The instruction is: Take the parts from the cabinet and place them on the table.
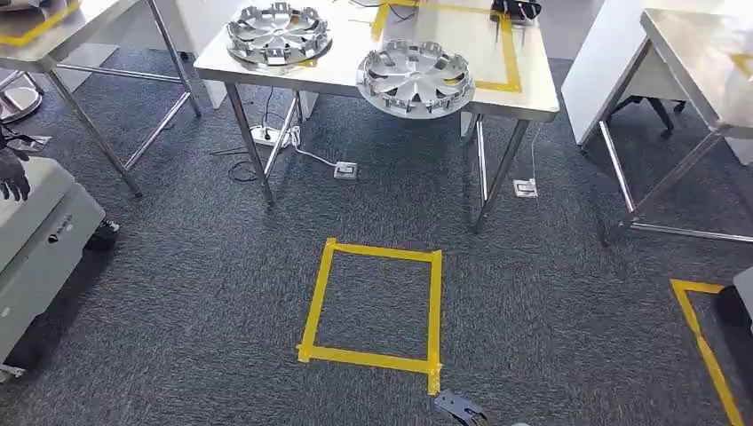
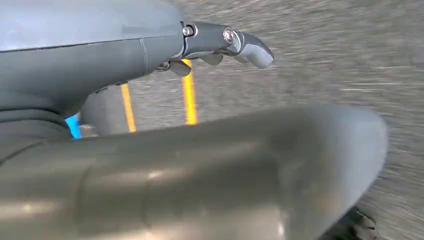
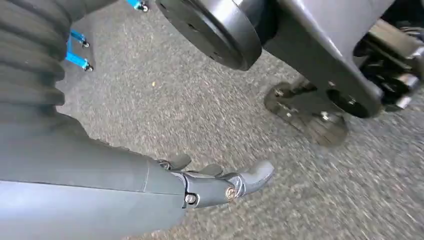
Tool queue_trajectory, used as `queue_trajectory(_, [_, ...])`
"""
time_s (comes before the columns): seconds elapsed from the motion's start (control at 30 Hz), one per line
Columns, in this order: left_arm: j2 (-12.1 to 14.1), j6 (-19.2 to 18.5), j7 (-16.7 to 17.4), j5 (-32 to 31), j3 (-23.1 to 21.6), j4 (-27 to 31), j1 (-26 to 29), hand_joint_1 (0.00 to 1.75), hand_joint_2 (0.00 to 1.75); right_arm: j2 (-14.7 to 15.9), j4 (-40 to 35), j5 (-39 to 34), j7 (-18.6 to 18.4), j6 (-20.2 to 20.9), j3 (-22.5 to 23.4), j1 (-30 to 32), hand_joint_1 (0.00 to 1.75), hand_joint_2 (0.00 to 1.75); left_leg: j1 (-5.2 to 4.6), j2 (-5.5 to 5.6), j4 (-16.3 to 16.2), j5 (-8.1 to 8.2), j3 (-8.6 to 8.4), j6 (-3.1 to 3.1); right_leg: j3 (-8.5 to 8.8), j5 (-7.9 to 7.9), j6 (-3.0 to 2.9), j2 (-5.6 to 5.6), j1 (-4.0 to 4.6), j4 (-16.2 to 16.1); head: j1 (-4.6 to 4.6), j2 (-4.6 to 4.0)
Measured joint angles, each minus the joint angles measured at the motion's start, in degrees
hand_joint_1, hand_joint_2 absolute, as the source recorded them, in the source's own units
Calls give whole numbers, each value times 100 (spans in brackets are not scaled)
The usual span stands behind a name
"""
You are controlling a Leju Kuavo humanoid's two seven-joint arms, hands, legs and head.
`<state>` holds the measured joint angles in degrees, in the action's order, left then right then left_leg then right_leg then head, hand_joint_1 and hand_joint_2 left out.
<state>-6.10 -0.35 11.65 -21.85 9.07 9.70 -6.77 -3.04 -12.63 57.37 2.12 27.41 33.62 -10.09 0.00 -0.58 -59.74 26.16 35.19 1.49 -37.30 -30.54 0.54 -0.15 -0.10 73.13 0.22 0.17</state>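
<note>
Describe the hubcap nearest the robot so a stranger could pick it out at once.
Find the steel table marked with yellow tape, straight ahead past the yellow floor square. Two silver hubcaps lie on it; take the right hubcap, overhanging the near edge, unlike the left hubcap.

- A yellow tape square (image 1: 373, 306) lies on the grey carpet (image 1: 550, 293), near centre.
- White power strips (image 1: 346, 170) with cables sit under the far surface.
- More yellow tape (image 1: 706, 342) runs at near right.
</note>
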Motion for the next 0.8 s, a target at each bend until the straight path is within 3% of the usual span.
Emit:
queue_trajectory(0.03, [-9, 13, 55, -59, 0, -4, 3, 0, 0, 20, 0, -48, 11, 0, 7, -3, 0, 0, -7, -60, -4, -29, 57, 14, 343, 187, -34, -33, 27, -448, 2, 0])
queue_trajectory(0.07, [-15, 24, 88, -97, 0, -4, 5, 0, 0, 28, -2, -88, 17, 2, 20, -28, 0, 0, -12, -65, -6, -70, 78, 8, 724, 180, -88, -201, 67, -968, 0, 0])
queue_trajectory(0.1, [-35, 24, 97, -112, 0, -4, 23, 0, 0, 44, -4, -116, 33, 2, 44, -74, 0, 0, -31, -95, -8, -107, 83, -31, 1001, -73, -147, -392, 135, -1456, 4, 0])
queue_trajectory(0.13, [-39, 24, 81, -121, 0, -4, 37, 0, 0, 44, -4, -144, 39, 2, 55, -121, 0, 0, -23, -148, -2, -136, 81, -67, 1036, -114, -162, -365, 148, -1591, 2, 0])
queue_trajectory(0.23, [-63, 131, 0, -239, 0, -2, 10, 0, 0, 48, -4, -160, 2, 0, 90, -110, 0, 0, 11, -304, 34, -222, 68, -183, 953, 15, -255, -195, 160, -1676, 7, 0])
queue_trajectory(0.27, [-57, 142, 3, -283, 0, -2, -16, 0, 0, 39, -4, -166, -20, 0, 98, -79, 0, 0, 24, -189, -52, -122, 124, -229, 940, 87, -258, -170, 123, -1714, 6, 0])
queue_trajectory(0.3, [-59, 142, 7, -320, -7, -2, -32, 0, 0, 42, -4, -164, -44, 0, 107, -62, 0, 0, 23, -55, -246, 137, 186, -262, 894, 136, -308, -111, 105, -1718, 2, 0])
queue_trajectory(0.37, [-52, 77, 40, -324, -13, -4, -49, 0, 0, 20, -4, -166, -33, 0, 122, -55, 0, 0, 47, 14, -1073, 712, 434, -311, 784, 222, -325, 5, 93, -1704, 2, 0])
queue_trajectory(0.4, [-48, 39, 62, -212, -9, -4, -57, 0, 0, 13, -4, -170, -28, 0, 135, -34, 0, 0, 48, 19, -1408, 822, 524, -326, 733, 256, -313, 63, 90, -1692, 2, 0])
queue_trajectory(0.43, [-48, 31, 90, -101, 4, -4, -67, 0, 0, 4, -4, -177, -22, 0, 142, -5, 0, 0, 49, 22, -1542, 797, 523, -336, 684, 284, -297, 111, 82, -1672, 2, 0])
queue_trajectory(0.47, [-48, 37, 105, 11, 33, -4, -79, 0, 0, 0, -4, -184, -22, 0, 146, 27, 0, 0, 51, 31, -1391, 663, 376, -339, 638, 303, -277, 174, 70, -1645, 2, 0])
queue_trajectory(0.53, [-50, 116, 123, 144, 123, -2, -121, 0, 0, -9, -4, -201, -22, 0, 155, 53, 0, 0, 61, 118, -551, 305, -175, -339, 580, 325, -239, 286, 34, -1563, 2, 0])
queue_trajectory(0.57, [-50, 105, 99, 122, 151, -2, -158, 0, 0, -9, -4, -201, -31, 0, 157, 48, 0, 0, 90, 390, -62, 333, -424, -336, 521, 333, -217, 339, 17, -1511, 2, 0])
queue_trajectory(0.6, [-52, 40, 47, 46, 151, -2, -186, 0, 0, -9, -4, -197, -54, 0, 162, 24, 0, 0, 103, 572, -12, 353, -536, -319, 428, 344, -176, 389, 30, -1461, 6, 0])
queue_trajectory(0.7, [-52, -56, 16, -142, 151, -2, -261, 0, 0, -9, -4, -164, -105, 0, 177, 24, 0, 0, 85, 378, 24, 335, -443, -219, 339, 463, -37, 591, 31, -1473, 26, 0])
queue_trajectory(0.73, [-72, -57, 20, -186, 151, -2, -288, 0, 0, -4, -4, -157, -125, 0, 181, 36, 0, 0, 123, 301, 74, 298, -437, -159, 308, 455, -20, 583, 31, -1455, 28, 0])
queue_trajectory(0.77, [-63, -57, 24, -221, 151, -2, -328, 0, 0, -15, -4, -153, -125, 0, 181, 41, 0, 0, 122, 238, 85, 273, -427, -118, 250, 350, 11, 319, 38, -1331, 42, 0])
queue_trajectory(0.8, [-68, -57, 22, -234, 151, 0, -353, 0, 0, -18, -4, -129, -116, 4, 181, 20, 0, 0, 118, 162, 86, 259, -406, -92, 83, 131, 41, 150, 25, -991, 55, 0])
